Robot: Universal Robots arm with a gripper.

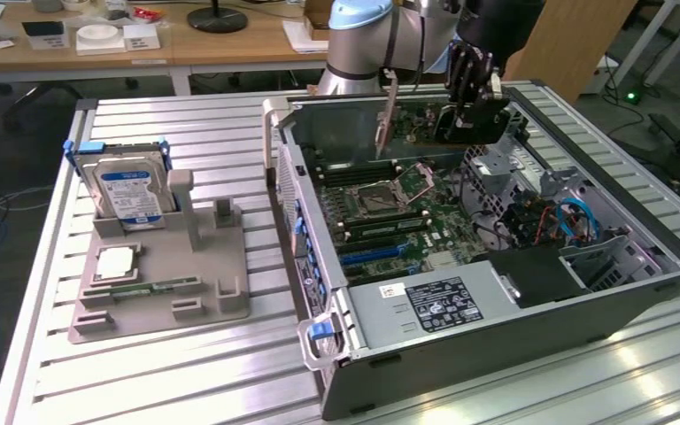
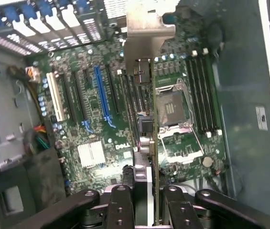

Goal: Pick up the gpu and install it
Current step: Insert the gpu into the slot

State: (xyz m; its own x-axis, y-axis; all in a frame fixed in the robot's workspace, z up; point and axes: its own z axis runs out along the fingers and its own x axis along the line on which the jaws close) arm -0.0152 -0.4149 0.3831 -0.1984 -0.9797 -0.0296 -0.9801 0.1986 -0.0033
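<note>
The gpu (image 1: 473, 122), a thin dark card with a silvery end bracket (image 1: 389, 111), hangs on edge above the back of the open computer case (image 1: 623, 305). My gripper (image 1: 473, 96) is shut on its upper edge. In the wrist view the gpu (image 2: 148, 119) runs edge-on away from the gripper (image 2: 147, 183), and its bracket (image 2: 144, 28) is at the far end. It hovers over the green motherboard (image 2: 182, 62), between the blue expansion slot (image 2: 102, 95) and the bare processor socket (image 2: 173, 102). The card stands apart from the board.
A grey fixture (image 1: 198, 266) at the exterior view's left holds a silver hard drive with a blue label (image 1: 127, 190), a processor chip (image 1: 116, 264) and a memory stick (image 1: 151, 288). Inside the case are a power supply (image 1: 435, 305), cables (image 1: 570, 221) and memory sticks (image 2: 201, 86).
</note>
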